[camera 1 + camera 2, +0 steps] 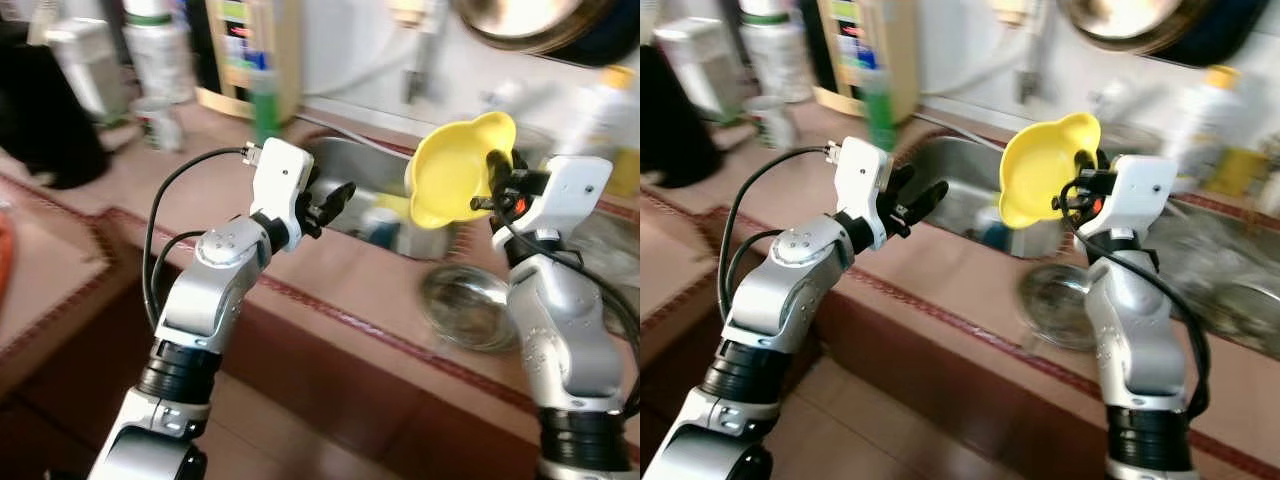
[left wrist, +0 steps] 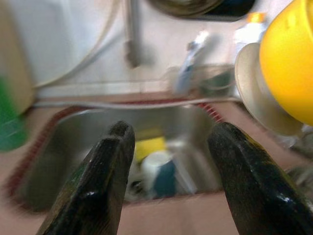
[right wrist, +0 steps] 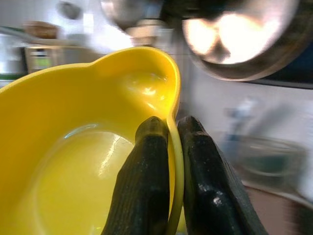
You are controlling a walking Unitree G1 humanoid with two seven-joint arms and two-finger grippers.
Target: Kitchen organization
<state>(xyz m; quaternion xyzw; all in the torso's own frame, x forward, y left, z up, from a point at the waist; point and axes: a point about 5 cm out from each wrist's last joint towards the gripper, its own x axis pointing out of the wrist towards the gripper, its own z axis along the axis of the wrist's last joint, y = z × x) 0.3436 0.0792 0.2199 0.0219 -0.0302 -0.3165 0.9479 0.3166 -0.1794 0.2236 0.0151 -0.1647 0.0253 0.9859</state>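
Right wrist view: right gripper (image 3: 168, 147) pinches rim of yellow moulded plastic bowl (image 3: 78, 156), held tilted above steel sink (image 1: 360, 175). Likely light, stiff, glossy-slick; rim grip seems apt. Left gripper (image 2: 171, 161) spread, empty, facing sink.

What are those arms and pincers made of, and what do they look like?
Both arms are jointed silver segments with black ribbed rings lower down and white box-like wrists. Black cables loop alongside each. The left gripper and the right gripper each have two long, tapering black fingers.
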